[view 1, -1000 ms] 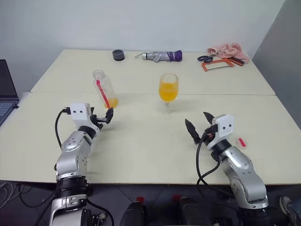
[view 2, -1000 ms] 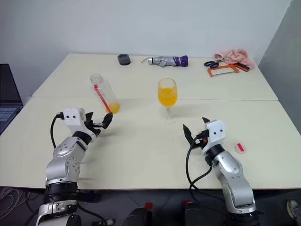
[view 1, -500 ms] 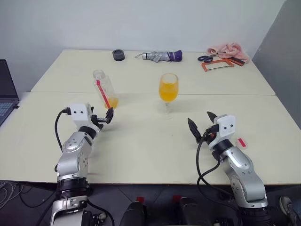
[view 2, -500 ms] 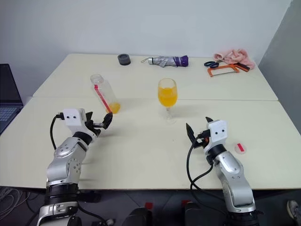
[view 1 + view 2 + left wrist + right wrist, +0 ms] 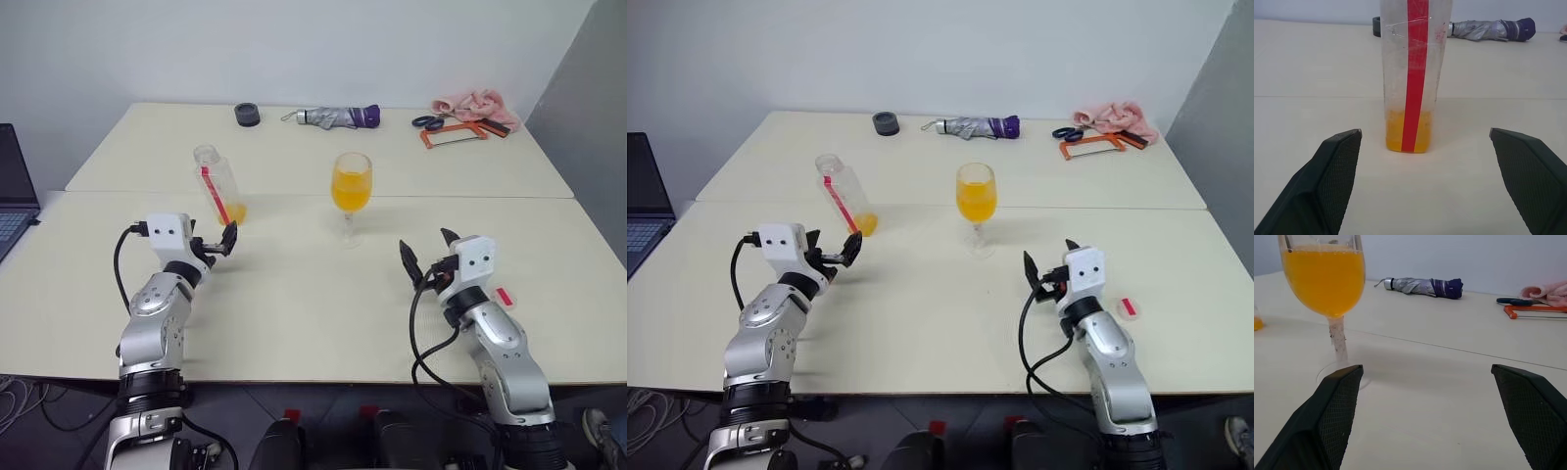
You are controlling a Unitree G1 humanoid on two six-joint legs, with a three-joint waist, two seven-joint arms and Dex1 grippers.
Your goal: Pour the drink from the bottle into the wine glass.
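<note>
The bottle (image 5: 217,186) stands uncapped on the table at the left, with a red stripe down its side and a little orange drink (image 5: 1404,137) at its bottom. My left gripper (image 5: 216,245) is open just in front of it, fingers (image 5: 1332,181) apart on either side and not touching. The wine glass (image 5: 351,191) stands upright at the table's middle, its bowl (image 5: 1325,279) filled with orange drink. My right gripper (image 5: 427,253) is open with nothing in it, nearer me and to the right of the glass.
A small red cap (image 5: 503,296) lies beside my right arm. Along the far edge are a black round thing (image 5: 247,115), a folded umbrella (image 5: 333,117), scissors (image 5: 427,121), an orange-framed tool (image 5: 453,135) and a pink cloth (image 5: 475,103). A laptop (image 5: 15,186) sits at far left.
My right wrist has turned a little, swinging its open gripper slightly to the right. The left arm, the bottle and the glass have stayed still.
</note>
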